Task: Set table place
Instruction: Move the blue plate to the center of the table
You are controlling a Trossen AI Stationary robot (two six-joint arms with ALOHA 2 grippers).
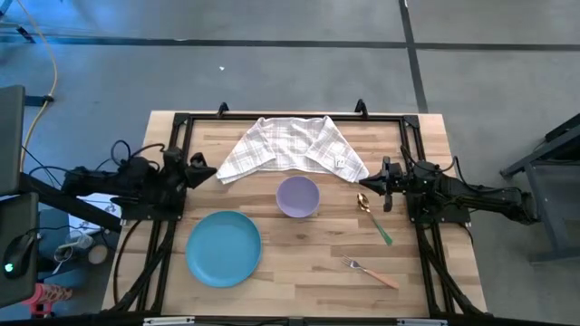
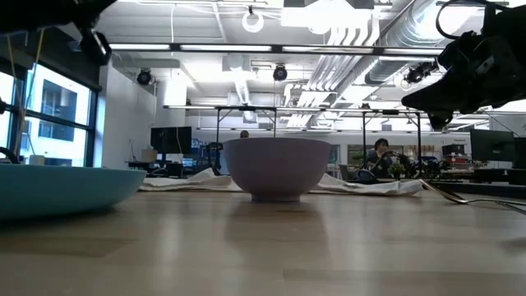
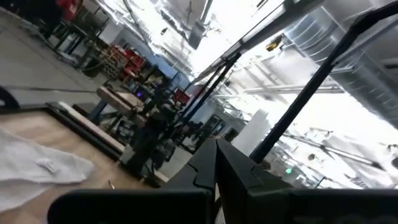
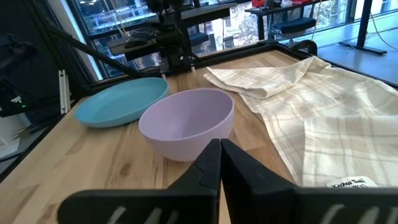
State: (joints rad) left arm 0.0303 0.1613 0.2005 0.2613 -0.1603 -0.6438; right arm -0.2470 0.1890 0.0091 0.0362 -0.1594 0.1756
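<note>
The round blue plate (image 1: 224, 247) lies flat at the table's near left. The lavender bowl (image 1: 297, 196) stands upright on its base at the middle, and it also shows in the right wrist view (image 4: 186, 127). The gold spoon with a green handle (image 1: 373, 217) lies right of the bowl. The orange-handled fork (image 1: 370, 272) lies near the front right. My left gripper (image 1: 201, 170) is shut and empty, raised at the left by the cloth's corner. My right gripper (image 1: 370, 181) is shut and empty, raised just beyond the spoon's bowl end.
A white checked cloth (image 1: 290, 148) lies spread along the far side of the table, behind the bowl. A black frame (image 1: 290, 117) runs around the table top. Bare wood shows between the plate and the fork.
</note>
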